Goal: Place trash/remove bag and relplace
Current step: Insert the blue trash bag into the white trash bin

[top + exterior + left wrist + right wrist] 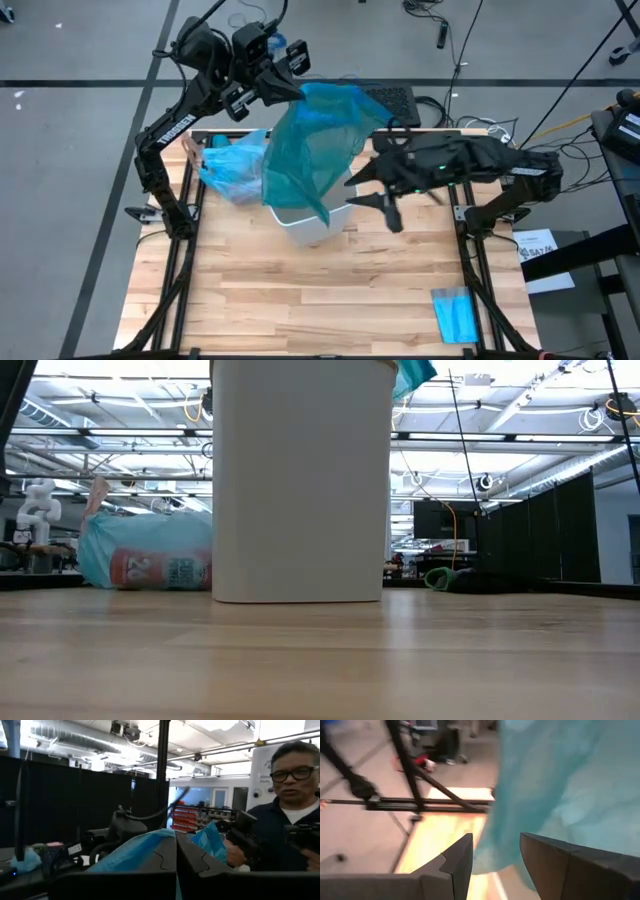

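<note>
White bin on wooden table.

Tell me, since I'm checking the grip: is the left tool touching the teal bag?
Touching. The left wrist view shows the left tool shut on the teal bag.

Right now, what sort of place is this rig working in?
Likely an industrial robotics lab: exposed silver ceiling ducting, black partition curtains, loose black cables on the grey floor, and a pale wooden work table.

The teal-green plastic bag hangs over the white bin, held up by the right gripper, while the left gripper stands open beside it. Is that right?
No, sides swapped. In the high view the left gripper, shut, holds the teal-green plastic bag above the white bin; the right gripper stands open beside it.
</note>
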{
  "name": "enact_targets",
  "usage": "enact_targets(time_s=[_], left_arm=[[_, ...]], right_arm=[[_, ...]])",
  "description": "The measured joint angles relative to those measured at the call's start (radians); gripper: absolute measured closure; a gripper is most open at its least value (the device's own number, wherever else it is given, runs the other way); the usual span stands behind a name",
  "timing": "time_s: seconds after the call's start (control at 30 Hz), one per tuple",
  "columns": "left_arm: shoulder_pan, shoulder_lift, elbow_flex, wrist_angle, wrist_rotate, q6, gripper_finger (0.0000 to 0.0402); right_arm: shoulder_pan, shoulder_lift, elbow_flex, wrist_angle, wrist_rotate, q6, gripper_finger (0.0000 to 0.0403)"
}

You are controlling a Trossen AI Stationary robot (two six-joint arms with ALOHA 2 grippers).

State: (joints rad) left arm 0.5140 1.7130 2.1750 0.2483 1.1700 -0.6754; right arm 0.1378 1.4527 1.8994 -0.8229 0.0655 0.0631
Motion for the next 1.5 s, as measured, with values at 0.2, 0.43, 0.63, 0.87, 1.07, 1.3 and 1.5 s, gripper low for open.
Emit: enact_targets(time_s=[0.2, 0.43, 0.63, 0.87, 1.07, 1.3, 1.5], left_arm=[[0.001, 0.017, -0.010, 0.003, 0.024, 0.003, 0.0402], [-0.004, 0.056, -0.011, 0.057, 0.015, 0.027, 0.0402], [-0.013, 0.112, -0.008, 0.170, -0.010, -0.009, 0.0402], [-0.020, 0.148, 0.003, 0.483, -0.027, -0.234, 0.0402], [-0.024, 0.146, 0.078, 0.508, -0.026, -0.281, 0.0402], [-0.031, 0.135, 0.075, 0.243, 0.077, -0.277, 0.0402], [-0.039, 0.112, 0.074, -0.189, 0.165, -0.046, 0.0402]], right_arm=[[-0.023, -0.012, 0.000, 0.001, 0.129, -0.024, 0.0248], [-0.041, -0.044, 0.000, -0.010, 0.142, -0.044, 0.0248], [-0.063, -0.058, 0.000, -0.028, 0.194, -0.061, 0.0248], [-0.096, -0.070, 0.001, -0.028, 0.195, -0.072, 0.0248], [-0.114, -0.071, 0.001, -0.026, 0.195, -0.094, 0.0248], [-0.126, -0.073, -0.020, -0.025, 0.188, -0.103, 0.0248], [-0.125, -0.088, -0.140, 0.027, 0.162, -0.058, 0.0248]])
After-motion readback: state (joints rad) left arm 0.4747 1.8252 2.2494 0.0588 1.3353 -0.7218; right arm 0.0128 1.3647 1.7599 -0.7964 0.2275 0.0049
